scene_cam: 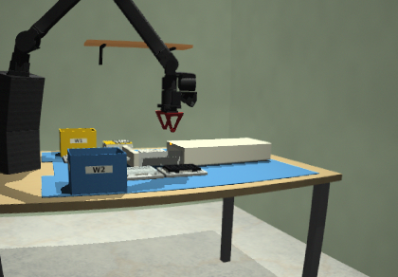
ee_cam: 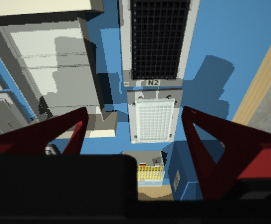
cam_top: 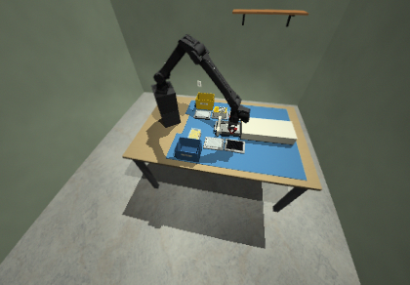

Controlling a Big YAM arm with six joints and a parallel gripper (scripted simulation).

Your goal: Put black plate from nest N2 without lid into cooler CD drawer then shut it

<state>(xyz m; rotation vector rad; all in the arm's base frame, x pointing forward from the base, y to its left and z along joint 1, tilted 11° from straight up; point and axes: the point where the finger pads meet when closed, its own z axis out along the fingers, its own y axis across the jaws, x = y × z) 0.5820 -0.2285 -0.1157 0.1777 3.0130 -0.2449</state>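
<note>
The black plate (ee_cam: 159, 37) lies flat, without a lid, in the grey nest marked N2; it also shows in the top view (cam_top: 234, 145) and the exterior view (scene_cam: 182, 169). The cream cooler CD (cam_top: 268, 129) (scene_cam: 220, 150) stands behind it. Its grey drawer (ee_cam: 62, 65) (scene_cam: 147, 155) is pulled out toward the arm's base, and its bar handle (ee_cam: 102, 125) is at the front end. My gripper (scene_cam: 169, 120) hangs well above the bench, over the strip between the drawer and the nests. Its red fingers are wide open and empty.
A white plate (ee_cam: 156, 119) (cam_top: 213, 142) lies in the nest next to N2. A box of yellow tips (ee_cam: 149, 172) lies beyond it. The blue bin W2 (scene_cam: 98, 169) (cam_top: 187, 148) and the yellow bin W1 (scene_cam: 78, 140) (cam_top: 205, 101) stand toward the arm's base.
</note>
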